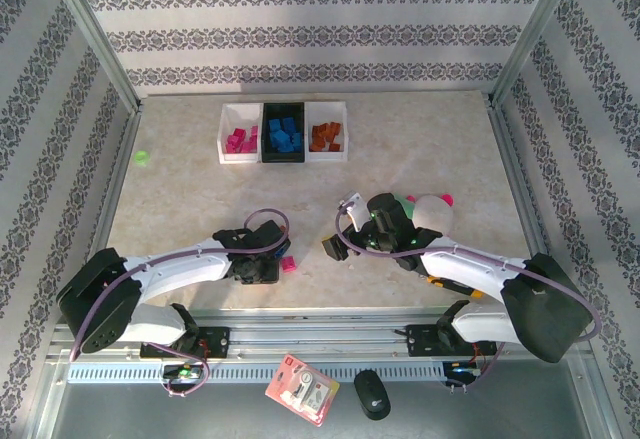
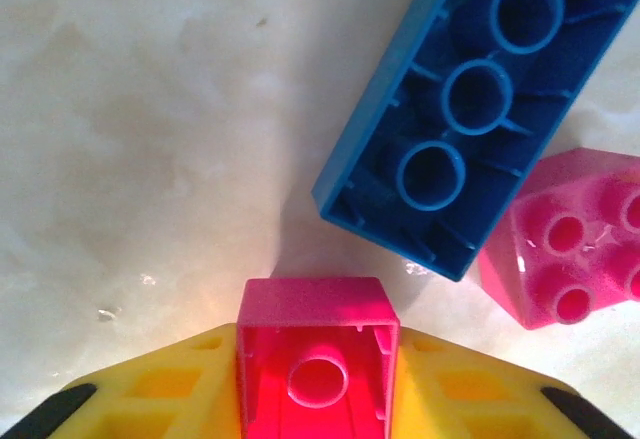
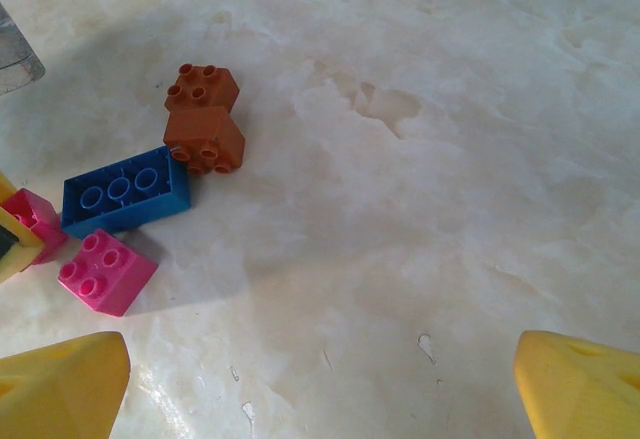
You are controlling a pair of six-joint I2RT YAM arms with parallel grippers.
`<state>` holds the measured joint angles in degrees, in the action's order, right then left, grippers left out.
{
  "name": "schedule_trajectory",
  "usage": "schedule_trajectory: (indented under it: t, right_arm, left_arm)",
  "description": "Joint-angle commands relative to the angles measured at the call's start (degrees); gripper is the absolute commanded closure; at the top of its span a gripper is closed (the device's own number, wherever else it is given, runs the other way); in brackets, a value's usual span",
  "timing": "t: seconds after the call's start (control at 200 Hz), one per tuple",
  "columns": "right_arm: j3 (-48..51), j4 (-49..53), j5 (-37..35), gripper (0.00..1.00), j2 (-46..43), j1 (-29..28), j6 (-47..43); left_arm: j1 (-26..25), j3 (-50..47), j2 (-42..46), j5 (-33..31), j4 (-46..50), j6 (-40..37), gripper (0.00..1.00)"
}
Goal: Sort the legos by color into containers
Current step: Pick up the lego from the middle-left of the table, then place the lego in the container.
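Where the left arm's wrist hangs over the loose legos in the overhead view, most of them are hidden beneath it. Left gripper (image 2: 317,351): clenched on a magenta brick (image 2: 312,304), a yellow finger (image 2: 170,389) pressed to each side; the brick's near end and both fingers are cut by the frame's bottom edge. Blue brick (image 2: 470,109): just ahead and right of the left gripper, apart from the held piece, its far end running off the top of the left wrist view. Pink brick (image 2: 570,239): right of the left gripper, beside the blue one, cut off at the frame's side. Orange-brown bricks (image 3: 205,114): two, touching, beyond the blue one from the left gripper. Right gripper (image 3: 320,384): right of the left gripper, released and holding nothing, its yellow fingertips (image 3: 60,384) showing as cropped corners. Containers (image 1: 283,159): a joined row well beyond the left gripper toward the back wall, white holding pink, black holding blue, white holding orange-brown; the pieces are too small to count. Tabletop (image 1: 420,139): bare marbled surface between the left gripper and that row, and wide bare surface right of the loose bricks; metal rails (image 1: 115,174) bound the sides. Green bit (image 1: 141,158): far left of the left gripper, by the rail. Magenta brick, appearance: small, hollow underside toward the wrist camera, one round tube inside. Blue brick, appearance: long, underside up, three tubes in a line.
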<state>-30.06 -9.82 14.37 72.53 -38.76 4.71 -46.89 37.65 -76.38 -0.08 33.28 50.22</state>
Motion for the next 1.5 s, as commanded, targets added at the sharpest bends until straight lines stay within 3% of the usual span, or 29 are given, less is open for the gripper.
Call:
schedule_trajectory:
  t: [0.0, 0.15, 0.31, 0.525, 0.704, 0.884, 1.069, 1.494]
  right_arm:
    - [-2.09, 0.68, -0.72, 0.02, -0.37, 0.22, 0.25]
    - [-2.98, 0.45, 1.33, 0.02, -1.32, -0.07, 0.14]
    - [-4.84, -0.65, 3.73, 0.02, -2.04, -1.17, 0.33]
    - [-8.98, -4.28, 4.34, 0.02, -0.34, -3.45, 1.71]
    - [-11.34, -9.38, 1.8, 0.02, 2.04, -3.88, 3.55]
    - [-13.88, -12.07, 1.43, 0.02, 5.17, -3.87, 3.82]
    - [-16.47, -12.38, 0.54, 0.02, 8.07, -4.03, 4.69]
    - [-16.61, -11.35, 0.96, 0.02, 8.9, -4.12, 5.1]
  left_arm:
    - [-0.83, 1.75, 1.89, -1.48, 4.34, 0.56, 0.67]
    - [-0.83, 3.86, 5.21, -5.2, 7.74, 1.39, 0.69]
    - [0.17, 9.7, 6.42, -13.38, 12.76, -1.13, 0.7]
    - [8.8, 18.27, 2.45, -16.84, 8.64, -13.23, 0.69]
    - [18.38, 25.22, -3.86, -13.93, 1.28, -21.0, 0.65]
    - [26.21, 34.26, -12.99, -7.93, -3.51, -24.35, 0.68]
    - [30.62, 45.05, -23.53, -4.87, -5.11, -27.17, 0.7]
    - [37.52, 72.17, -46.89, -2.15, 2.09, -29.72, 0.69]
